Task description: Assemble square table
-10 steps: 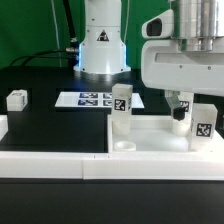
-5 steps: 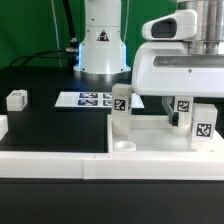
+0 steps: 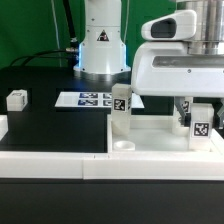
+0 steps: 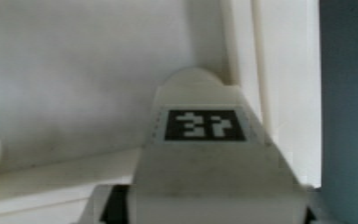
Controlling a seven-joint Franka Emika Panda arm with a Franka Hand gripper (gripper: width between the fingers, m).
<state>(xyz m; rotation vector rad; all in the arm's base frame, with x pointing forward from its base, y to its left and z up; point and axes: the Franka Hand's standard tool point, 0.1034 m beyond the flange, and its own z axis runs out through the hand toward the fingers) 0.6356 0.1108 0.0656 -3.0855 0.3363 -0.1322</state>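
The square table's white tabletop [image 3: 150,150] lies at the exterior view's lower right, rim up. One white tagged leg [image 3: 121,112] stands upright at its far left corner and another [image 3: 203,127] at its right side. A third leg [image 3: 16,98] lies loose on the black table at the left. My gripper [image 3: 183,112] reaches down into the tabletop around the right upright leg. In the wrist view a tagged white leg [image 4: 206,160] fills the gap between my jaws [image 4: 208,210], and a dark finger [image 4: 115,205] presses against its side.
The marker board [image 3: 90,99] lies flat behind the tabletop. A long low white border wall [image 3: 50,165] runs along the front. The robot's base [image 3: 100,45] stands at the back, with a green backdrop behind it.
The hand has turned. The jaws have closed in from wide open onto the leg between them.
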